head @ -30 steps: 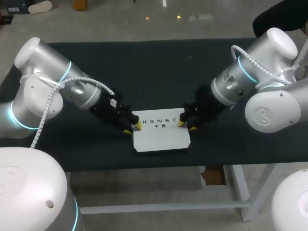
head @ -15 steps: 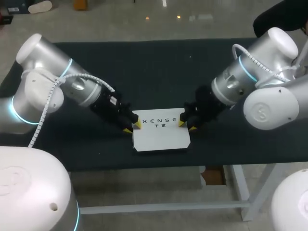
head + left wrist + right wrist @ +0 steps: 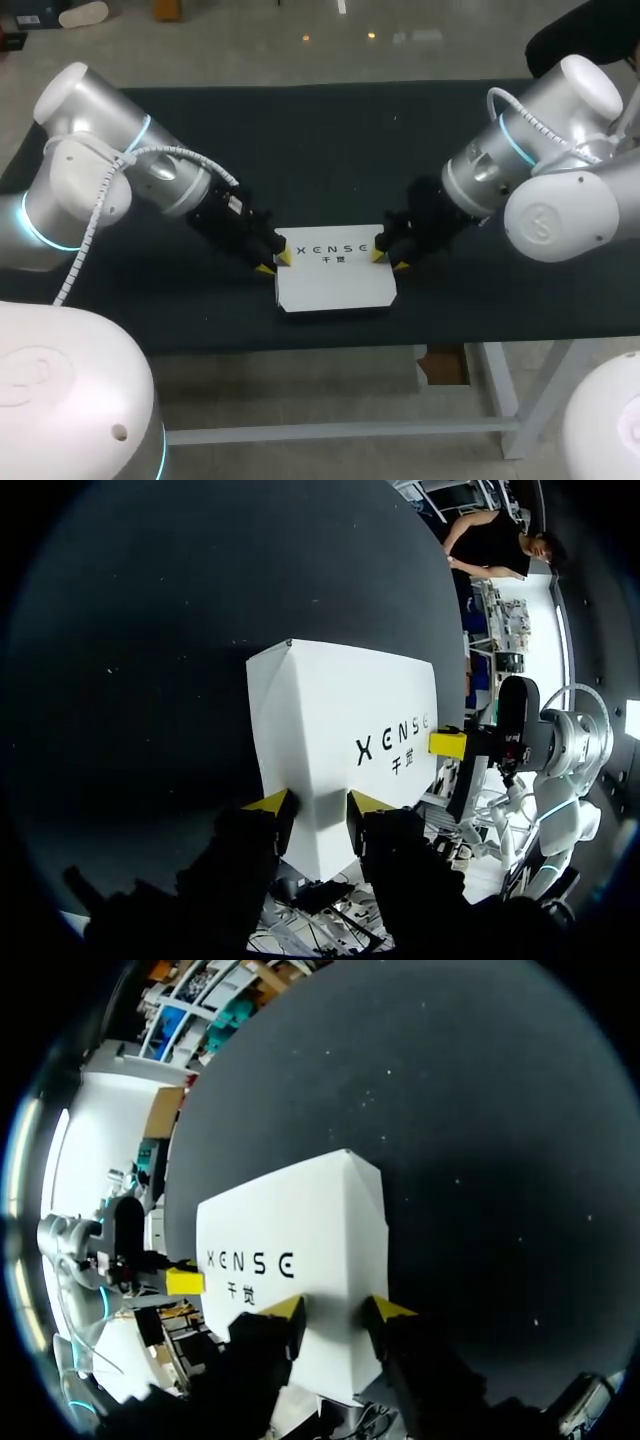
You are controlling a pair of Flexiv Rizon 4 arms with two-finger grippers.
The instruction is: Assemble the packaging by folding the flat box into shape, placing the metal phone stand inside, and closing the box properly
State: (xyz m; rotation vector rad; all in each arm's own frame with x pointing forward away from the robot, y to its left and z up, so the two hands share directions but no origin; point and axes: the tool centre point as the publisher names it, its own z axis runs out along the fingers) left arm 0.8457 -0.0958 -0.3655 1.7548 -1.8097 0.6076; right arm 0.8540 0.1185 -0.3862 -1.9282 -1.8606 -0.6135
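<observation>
A white box with dark print lies flat near the front edge of the black table, with its top closed. My left gripper is at its left end. In the left wrist view that gripper has the end of the box filling the gap between its yellow tips, both touching. My right gripper is at the opposite end. In the right wrist view it pinches the edge of the box the same way. No metal phone stand shows in any view.
The black table top stretches bare behind the box and to both sides. Its front edge runs just below the box. Both arms come in low from the sides and meet at the box.
The left gripper's fingers have drawn closer together on the box's left end, and the left arm's upper part has shifted slightly. The box and the right gripper have stayed put.
</observation>
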